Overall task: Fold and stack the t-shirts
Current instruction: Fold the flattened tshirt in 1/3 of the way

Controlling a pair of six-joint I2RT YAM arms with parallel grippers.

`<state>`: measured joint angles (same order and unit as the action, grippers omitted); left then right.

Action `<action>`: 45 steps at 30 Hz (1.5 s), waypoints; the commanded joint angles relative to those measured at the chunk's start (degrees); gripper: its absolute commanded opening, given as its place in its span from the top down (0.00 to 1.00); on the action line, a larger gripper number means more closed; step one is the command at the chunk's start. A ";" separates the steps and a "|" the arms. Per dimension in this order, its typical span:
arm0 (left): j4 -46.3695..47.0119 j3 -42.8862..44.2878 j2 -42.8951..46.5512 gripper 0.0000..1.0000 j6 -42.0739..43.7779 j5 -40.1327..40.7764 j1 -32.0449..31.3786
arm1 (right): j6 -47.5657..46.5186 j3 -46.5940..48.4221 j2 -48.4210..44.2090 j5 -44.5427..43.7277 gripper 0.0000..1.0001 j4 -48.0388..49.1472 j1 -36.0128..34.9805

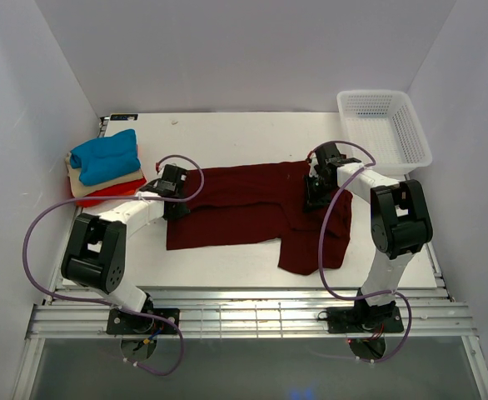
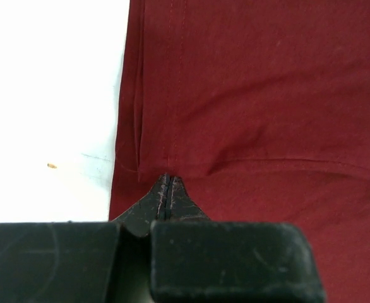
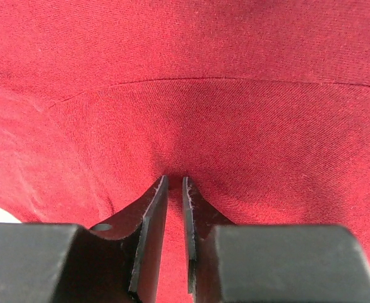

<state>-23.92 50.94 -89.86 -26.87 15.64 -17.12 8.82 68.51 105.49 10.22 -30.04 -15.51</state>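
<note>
The dark maroon t-shirt (image 1: 244, 208) lies spread across the middle of the table, with one part hanging toward the near right. My left gripper (image 1: 175, 185) sits at the shirt's left edge. In the left wrist view the left gripper (image 2: 165, 178) is shut, pinching the maroon cloth (image 2: 254, 95) beside its stitched hem. My right gripper (image 1: 317, 188) is on the shirt's far right part. In the right wrist view the right gripper (image 3: 175, 182) is closed on a pucker of maroon cloth (image 3: 204, 113). The folded blue t-shirt (image 1: 104, 156) tops the beige t-shirt (image 1: 102, 180) and the red-orange t-shirt (image 1: 115, 192) at far left.
A white mesh basket (image 1: 385, 129) stands at the far right corner. White walls close in the table on the left, back and right. Purple cables loop from both arms over the near part of the table.
</note>
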 commanded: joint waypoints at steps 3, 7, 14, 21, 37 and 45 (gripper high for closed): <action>1.51 3.63 1.98 1.00 -0.11 1.15 -0.28 | 0.23 1.54 -0.20 -0.20 0.79 -0.10 -0.31; 0.98 9.78 -1.54 1.00 0.77 1.67 -0.28 | 0.15 1.45 -0.90 -0.81 0.79 -0.45 -0.31; -1.64 20.94 -11.55 1.00 1.30 3.88 -0.10 | 0.32 2.41 -2.31 -4.06 0.79 -1.33 -0.31; -4.99 23.25 -17.19 1.00 -1.07 1.06 -0.10 | 1.64 6.63 -1.78 -8.36 0.79 -3.18 -0.14; -6.22 23.33 -23.59 1.00 -1.78 -0.78 0.77 | 3.84 12.96 7.53 -15.58 0.79 -8.45 1.80; -6.22 26.58 -27.90 1.00 0.06 -2.46 4.64 | 4.10 20.25 15.26 -15.84 0.80 -10.30 2.50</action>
<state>-29.45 77.25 -113.43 -27.83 14.24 -14.39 12.08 85.36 116.97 -4.62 -39.48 -13.58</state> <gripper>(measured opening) 0.021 0.207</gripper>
